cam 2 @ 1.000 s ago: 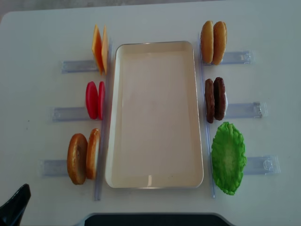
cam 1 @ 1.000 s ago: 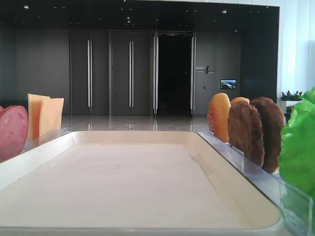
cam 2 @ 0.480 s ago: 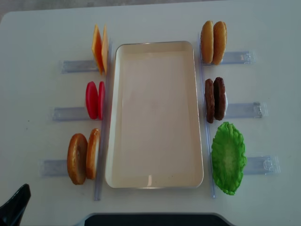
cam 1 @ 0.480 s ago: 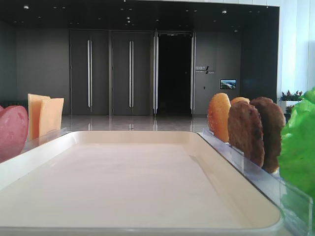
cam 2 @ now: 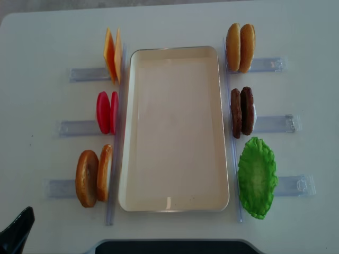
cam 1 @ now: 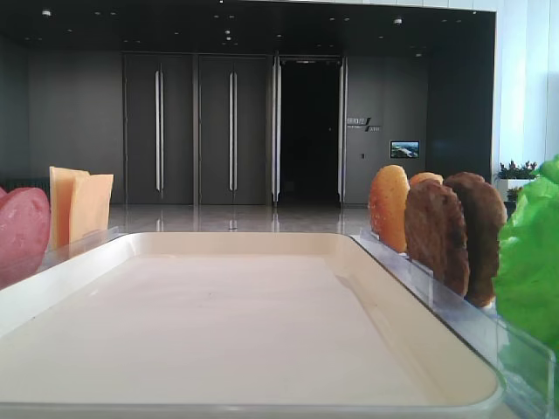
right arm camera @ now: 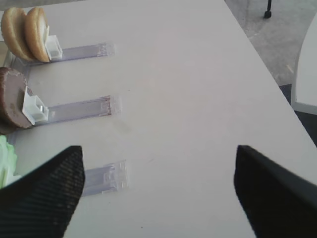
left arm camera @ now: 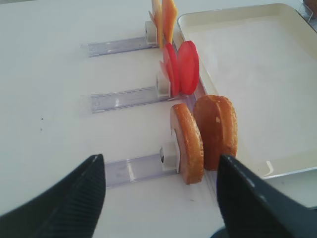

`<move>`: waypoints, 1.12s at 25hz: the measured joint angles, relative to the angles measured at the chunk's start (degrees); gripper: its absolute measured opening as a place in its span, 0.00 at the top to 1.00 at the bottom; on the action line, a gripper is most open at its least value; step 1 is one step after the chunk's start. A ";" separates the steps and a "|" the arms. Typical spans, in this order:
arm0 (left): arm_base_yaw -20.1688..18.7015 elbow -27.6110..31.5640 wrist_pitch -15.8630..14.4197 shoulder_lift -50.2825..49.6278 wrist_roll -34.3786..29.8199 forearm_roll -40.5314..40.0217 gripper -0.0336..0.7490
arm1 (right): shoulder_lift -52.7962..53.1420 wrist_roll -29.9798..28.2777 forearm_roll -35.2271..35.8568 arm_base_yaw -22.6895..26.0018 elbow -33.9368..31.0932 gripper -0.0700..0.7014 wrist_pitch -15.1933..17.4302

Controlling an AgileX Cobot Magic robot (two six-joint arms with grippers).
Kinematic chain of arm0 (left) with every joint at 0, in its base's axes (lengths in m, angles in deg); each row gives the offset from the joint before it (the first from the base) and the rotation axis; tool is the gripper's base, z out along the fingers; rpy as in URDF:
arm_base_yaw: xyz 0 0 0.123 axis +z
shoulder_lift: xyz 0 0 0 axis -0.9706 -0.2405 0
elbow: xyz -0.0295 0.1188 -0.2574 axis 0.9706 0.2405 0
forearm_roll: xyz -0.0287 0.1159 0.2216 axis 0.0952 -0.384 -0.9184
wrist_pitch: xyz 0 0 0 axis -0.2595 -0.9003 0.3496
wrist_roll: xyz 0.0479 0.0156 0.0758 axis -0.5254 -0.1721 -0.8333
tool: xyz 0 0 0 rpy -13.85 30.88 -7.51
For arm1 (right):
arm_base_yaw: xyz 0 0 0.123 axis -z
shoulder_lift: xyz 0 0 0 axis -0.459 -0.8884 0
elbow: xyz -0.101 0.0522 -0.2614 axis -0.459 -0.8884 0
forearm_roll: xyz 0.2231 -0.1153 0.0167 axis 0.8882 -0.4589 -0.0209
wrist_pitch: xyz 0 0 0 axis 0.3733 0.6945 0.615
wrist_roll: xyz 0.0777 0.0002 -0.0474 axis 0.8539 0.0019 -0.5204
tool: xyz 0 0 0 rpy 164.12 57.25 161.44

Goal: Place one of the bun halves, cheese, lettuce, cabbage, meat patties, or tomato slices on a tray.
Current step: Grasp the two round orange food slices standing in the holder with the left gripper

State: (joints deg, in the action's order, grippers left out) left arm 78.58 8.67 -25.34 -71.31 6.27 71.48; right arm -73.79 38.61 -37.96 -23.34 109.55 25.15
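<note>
The cream tray [cam 2: 175, 132] lies empty mid-table. On its left, cheese [cam 2: 112, 55], tomato slices [cam 2: 107, 112] and two bun halves [cam 2: 87, 178] stand on edge in racks. On its right stand two more bun halves [cam 2: 240, 47], the meat patties [cam 2: 242, 112] and a green lettuce leaf [cam 2: 257, 177]. My left gripper [left arm camera: 159, 163] is open, raised over the table and short of the near bun halves [left arm camera: 203, 139]; nothing is between its fingers. My right gripper [right arm camera: 157, 148] is open over bare table, right of the patties [right arm camera: 11, 104].
Clear plastic racks [cam 2: 79, 74] stick out sideways from each food pair, left and right of the tray. A long clear strip [cam 2: 229, 132] runs along each long side of the tray. A dark edge [cam 2: 175, 246] borders the table's front. The table ends at the right [right arm camera: 277, 74].
</note>
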 joint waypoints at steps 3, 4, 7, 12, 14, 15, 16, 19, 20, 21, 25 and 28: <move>0.00 0.00 0.00 0.00 0.00 0.00 0.27 | 0.00 0.00 0.00 0.00 0.00 0.15 0.00; 0.00 0.00 0.00 0.00 0.00 0.00 0.27 | 0.00 0.00 0.00 0.00 0.00 0.15 0.00; 0.00 0.00 0.00 0.00 0.00 0.00 0.27 | 0.00 0.00 0.00 0.00 0.00 0.15 0.00; 0.00 0.00 0.00 0.00 0.00 0.00 0.27 | 0.00 0.00 0.00 0.00 0.00 0.15 0.00; 0.00 0.00 0.00 0.00 0.00 0.00 0.27 | 0.00 0.00 0.00 0.00 0.00 0.15 0.00; 0.00 0.00 0.00 0.00 0.00 0.00 0.27 | 0.00 0.00 0.00 0.00 0.00 0.15 0.00; 0.00 0.00 0.00 0.00 0.00 0.00 0.27 | 0.00 0.00 0.00 0.00 0.00 0.15 0.00; 0.00 0.00 0.00 0.00 0.00 0.00 0.27 | 0.00 0.00 0.00 0.00 0.00 0.15 0.00; 0.00 0.00 0.00 0.00 0.00 0.00 0.27 | 0.00 0.00 0.00 0.00 0.00 0.15 0.00; 0.00 0.00 0.00 0.00 0.06 0.00 0.28 | 0.00 0.00 0.00 0.00 0.00 0.15 0.00; 0.00 0.00 0.00 0.00 0.80 -0.61 0.31 | 0.00 0.00 0.00 0.00 0.00 0.15 0.00; 0.00 0.00 0.00 0.00 0.91 -0.67 0.34 | 0.00 0.00 0.00 0.00 0.00 0.15 0.00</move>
State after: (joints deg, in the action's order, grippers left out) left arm 78.58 8.67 -25.34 -71.31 7.18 70.81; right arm -73.79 38.61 -37.96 -23.34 109.55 25.15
